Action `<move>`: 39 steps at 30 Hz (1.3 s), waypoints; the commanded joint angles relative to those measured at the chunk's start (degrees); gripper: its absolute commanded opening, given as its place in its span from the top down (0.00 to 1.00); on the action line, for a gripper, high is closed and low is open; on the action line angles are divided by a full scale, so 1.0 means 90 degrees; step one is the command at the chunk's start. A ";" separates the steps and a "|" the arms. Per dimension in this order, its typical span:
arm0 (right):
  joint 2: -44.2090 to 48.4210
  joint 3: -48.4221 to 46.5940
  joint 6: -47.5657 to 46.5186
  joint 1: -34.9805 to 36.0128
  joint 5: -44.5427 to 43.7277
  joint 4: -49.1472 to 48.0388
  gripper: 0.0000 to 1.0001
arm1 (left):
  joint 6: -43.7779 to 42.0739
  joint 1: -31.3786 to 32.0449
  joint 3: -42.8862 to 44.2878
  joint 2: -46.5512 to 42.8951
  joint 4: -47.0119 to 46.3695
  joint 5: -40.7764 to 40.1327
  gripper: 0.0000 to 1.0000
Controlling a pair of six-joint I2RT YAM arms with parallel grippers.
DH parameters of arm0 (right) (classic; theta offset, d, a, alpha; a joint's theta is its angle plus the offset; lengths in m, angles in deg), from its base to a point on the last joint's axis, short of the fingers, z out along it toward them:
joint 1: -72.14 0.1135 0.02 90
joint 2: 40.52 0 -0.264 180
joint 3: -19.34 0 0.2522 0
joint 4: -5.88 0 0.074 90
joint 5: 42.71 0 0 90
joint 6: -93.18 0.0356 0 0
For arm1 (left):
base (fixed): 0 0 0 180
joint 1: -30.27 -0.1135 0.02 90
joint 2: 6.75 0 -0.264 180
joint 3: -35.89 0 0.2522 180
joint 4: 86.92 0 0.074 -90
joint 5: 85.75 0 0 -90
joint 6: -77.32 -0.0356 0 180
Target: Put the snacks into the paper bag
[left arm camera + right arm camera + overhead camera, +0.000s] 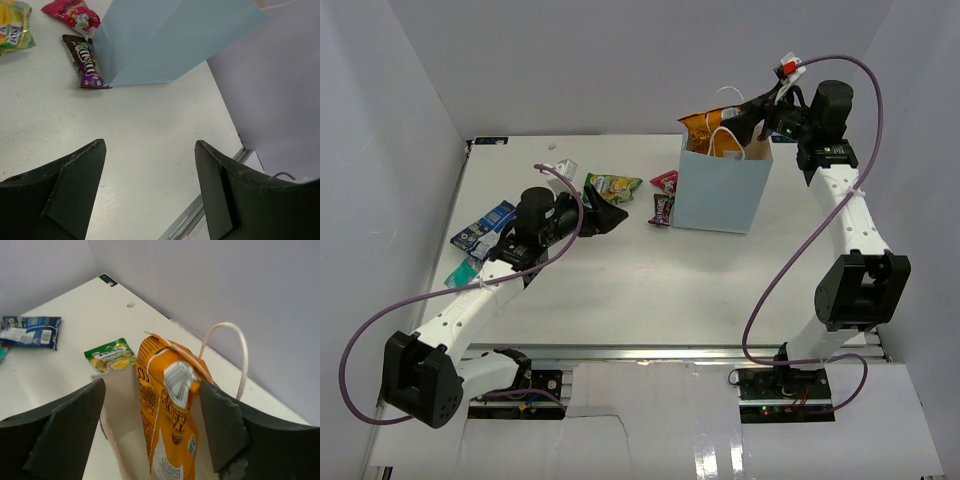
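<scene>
The right gripper is open above the paper bag (far right of the worktop), with its jaws either side of the orange chip bag standing in it. The left gripper is open and empty over the worktop's middle.

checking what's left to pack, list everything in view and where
paper bag: one, light blue, upright, right of centre
chip bag: one, orange, standing in the paper bag
candy bag: one, green, left of the paper bag
red packet: one, beside the paper bag
purple packet: one, dark, at the paper bag's foot
blue packets: seemingly two, far left
teal packet: one, far left
left gripper: open, empty
right gripper: open, above the paper bag
</scene>
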 commanded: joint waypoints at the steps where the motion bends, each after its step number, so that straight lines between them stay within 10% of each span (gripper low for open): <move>1: 0.0602 -0.0153 -0.0348 -0.0049 0.0291 -0.0569 0.16 | 0.0801 -0.0033 0.0196 0.0194 0.0008 -0.1001 0.16; 10: 0.0865 -0.0750 -0.0220 -0.0791 0.0574 0.0737 0.07 | 0.3651 -0.0463 0.0908 0.1853 0.0409 -0.1991 0.10; 27: 0.2428 0.1653 -0.2076 -0.1133 0.0857 0.2604 0.05 | 0.5012 -0.0668 0.4638 0.6220 0.1989 -0.3201 0.15; 32: 0.2301 0.1352 -0.2408 -0.1143 0.1140 0.2985 0.05 | 0.5031 -0.0678 0.4962 0.6630 0.2352 -0.3241 0.30; 39: 0.2213 0.0668 -0.3072 -0.1143 0.2068 0.3493 0.06 | 0.4155 -0.0863 0.4222 0.6135 0.1173 -0.2773 0.80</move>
